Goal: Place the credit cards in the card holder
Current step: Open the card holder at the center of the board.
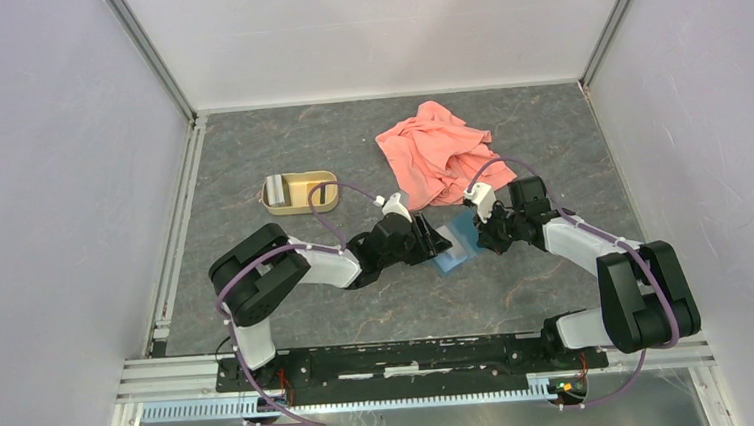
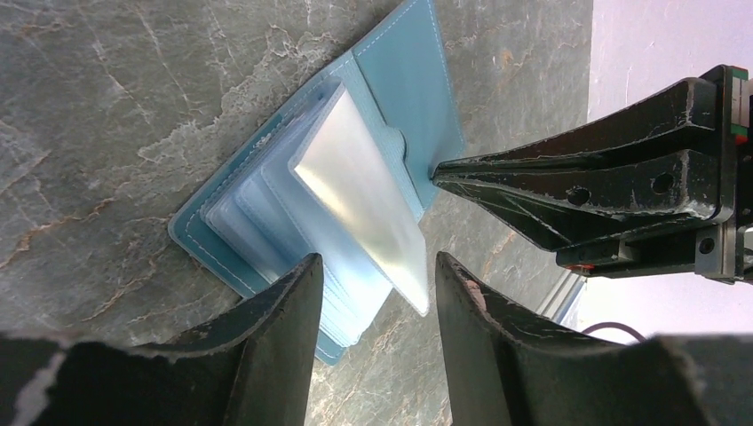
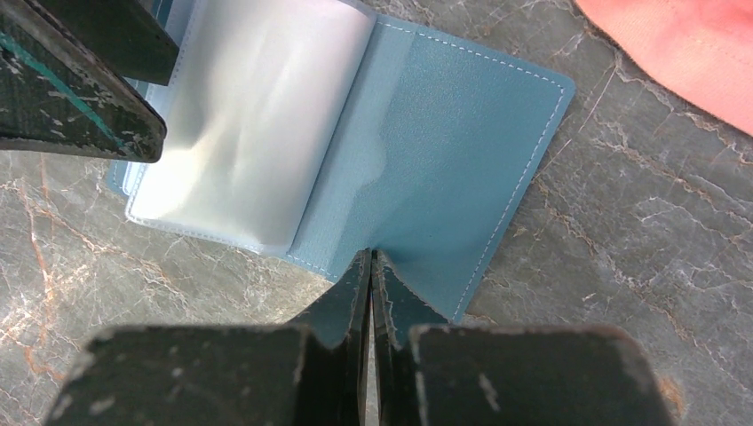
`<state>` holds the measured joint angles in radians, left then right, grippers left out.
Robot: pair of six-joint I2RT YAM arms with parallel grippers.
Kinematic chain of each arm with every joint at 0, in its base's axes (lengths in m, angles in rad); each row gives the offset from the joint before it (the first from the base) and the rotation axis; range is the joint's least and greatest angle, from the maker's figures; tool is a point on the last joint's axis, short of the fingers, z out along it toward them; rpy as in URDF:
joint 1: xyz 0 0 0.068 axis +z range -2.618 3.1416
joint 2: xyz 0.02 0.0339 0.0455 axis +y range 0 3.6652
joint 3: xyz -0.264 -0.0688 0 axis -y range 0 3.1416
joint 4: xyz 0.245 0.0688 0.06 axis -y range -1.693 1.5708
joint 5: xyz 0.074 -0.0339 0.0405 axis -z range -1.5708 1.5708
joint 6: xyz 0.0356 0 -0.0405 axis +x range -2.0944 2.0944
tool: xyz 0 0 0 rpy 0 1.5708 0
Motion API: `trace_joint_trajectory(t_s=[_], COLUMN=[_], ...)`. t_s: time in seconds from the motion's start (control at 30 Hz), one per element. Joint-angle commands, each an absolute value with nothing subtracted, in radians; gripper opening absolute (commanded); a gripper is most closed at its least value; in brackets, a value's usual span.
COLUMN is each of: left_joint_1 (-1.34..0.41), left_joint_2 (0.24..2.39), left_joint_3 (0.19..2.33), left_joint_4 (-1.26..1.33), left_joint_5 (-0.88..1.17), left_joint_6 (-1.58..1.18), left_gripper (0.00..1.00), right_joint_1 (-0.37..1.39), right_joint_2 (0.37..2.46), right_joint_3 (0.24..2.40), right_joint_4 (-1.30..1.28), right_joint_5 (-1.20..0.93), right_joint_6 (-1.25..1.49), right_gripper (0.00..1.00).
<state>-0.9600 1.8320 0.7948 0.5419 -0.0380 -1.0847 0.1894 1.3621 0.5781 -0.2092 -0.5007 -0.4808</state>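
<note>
The teal card holder point(image 1: 456, 247) lies open on the table between both grippers. Its clear plastic sleeves point(image 2: 355, 191) fan up from the spine. My left gripper point(image 2: 377, 262) is open, its two fingers standing either side of the raised sleeves' outer edge. My right gripper point(image 3: 370, 253) is shut, and its tips press down on the flat teal cover point(image 3: 444, 160) near the spine. The left wrist view shows that same tip point(image 2: 439, 173) on the cover. A greyish-white credit card point(image 1: 276, 190) stands in the tan tray; other credit cards cannot be made out.
The tan oval tray point(image 1: 299, 207) sits at the back left of the card holder. A salmon-pink cloth point(image 1: 439, 153) lies crumpled behind the right gripper point(image 1: 482, 234). White walls and metal rails bound the grey marbled table.
</note>
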Motion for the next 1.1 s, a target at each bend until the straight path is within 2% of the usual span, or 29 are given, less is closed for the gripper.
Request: trace_joint_trajectory(t_s=[0.0, 0.33, 0.6, 1.07], left_joint_1=[-0.952, -0.939, -0.932, -0.933], left_joint_2=[1.806, 1.799, 1.789, 1.785], left_joint_3=[0.789, 0.772, 0.761, 0.726], left_joint_4=[0.583, 0.593, 0.599, 0.697], left_joint_5=[-0.010, -0.005, 0.050, 0.107], left_joint_6=[-1.123, -1.130, -1.126, -1.161], left_gripper=[0.55, 0.47, 0.51, 0.50], right_joint_1=[0.194, 0.195, 0.197, 0.198], right_joint_2=[1.340, 1.341, 1.342, 1.343], right_joint_3=[0.595, 0.595, 0.596, 0.595], right_joint_4=[-0.204, -0.204, -0.203, -0.202], right_joint_5=[-0.520, -0.520, -0.521, -0.517], right_joint_6=[-0.494, -0.495, -0.495, -0.497], right_gripper=[0.07, 0.07, 0.07, 0.07])
